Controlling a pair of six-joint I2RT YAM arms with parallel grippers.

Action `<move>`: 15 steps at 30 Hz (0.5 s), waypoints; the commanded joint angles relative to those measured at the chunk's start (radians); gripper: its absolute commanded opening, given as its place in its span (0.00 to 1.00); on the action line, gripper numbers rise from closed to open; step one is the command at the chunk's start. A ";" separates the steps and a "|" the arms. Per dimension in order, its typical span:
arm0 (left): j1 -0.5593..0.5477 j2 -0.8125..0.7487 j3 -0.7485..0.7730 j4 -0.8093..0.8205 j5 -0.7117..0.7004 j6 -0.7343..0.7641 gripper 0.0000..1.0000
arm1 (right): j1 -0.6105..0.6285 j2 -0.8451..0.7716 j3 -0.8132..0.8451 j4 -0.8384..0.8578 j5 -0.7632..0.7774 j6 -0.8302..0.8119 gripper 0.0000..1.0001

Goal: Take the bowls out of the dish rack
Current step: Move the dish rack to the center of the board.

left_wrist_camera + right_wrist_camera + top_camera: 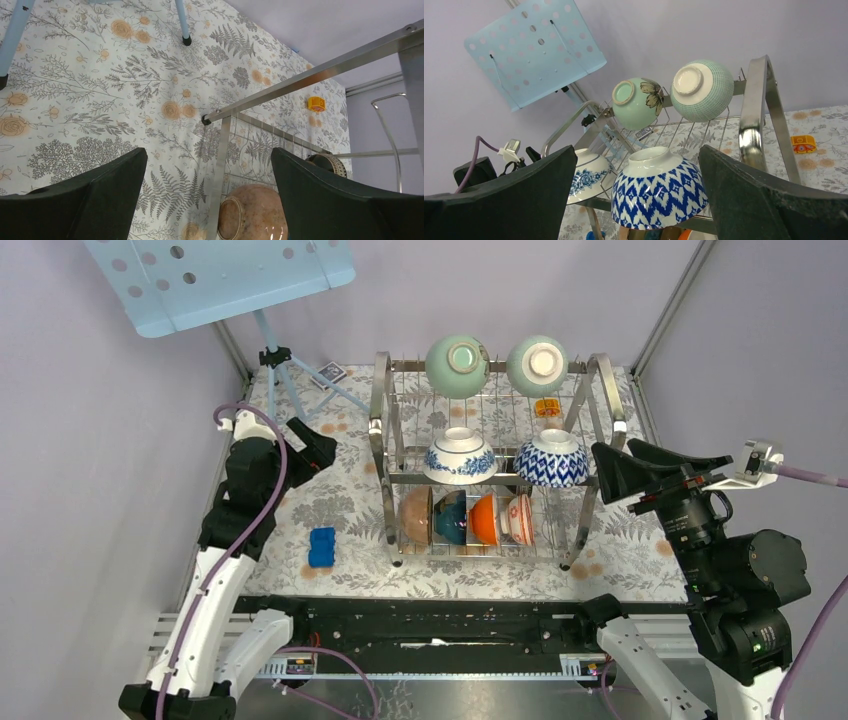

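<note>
Dish rack: the steel wire dish rack (pixel 381 430) stands mid-table on the flowered cloth (pixel 300 510), both tiers loaded, nothing lifted out yet
Top tier, back: the flowered pale green bowl (pixel 638 102) and the ribbed pale green bowl (pixel 702 90) lean on their sides, feet towards the arms
Top tier, front: the blue floral bowl (pixel 460 456) and the blue zigzag bowl (pixel 551 459) sit upside down, foot rings up
Lower tier: the brown bowl (pixel 415 516), dark teal bowl (pixel 451 517), orange bowl (pixel 483 519) and red-patterned bowl (pixel 517 519) stand on edge in a tight row
Left gripper: the left gripper (pixel 208 152) has its fingers spread wide and empty, low by the rack's left end, the brown bowl just beyond the wires
Right gripper: the right gripper (pixel 636 150) is likewise spread and holding nothing, at the rack's right end, the zigzag bowl framed between its fingers but untouched
How they will handle: glazed ceramic by the look of it, so rigid, weighty for their size, slick, and liable to chip against steel
Where to take hold: I'd pinch a rim, one finger inside and one outside; on the upturned pair the foot ring looks the easier purchase
Watch for: the lower row is packed close, so pulling one may drag its neighbour
</note>
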 commanded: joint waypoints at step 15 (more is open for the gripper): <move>-0.003 0.042 0.167 0.037 0.094 0.133 0.99 | 0.009 0.050 0.050 -0.021 -0.041 -0.077 1.00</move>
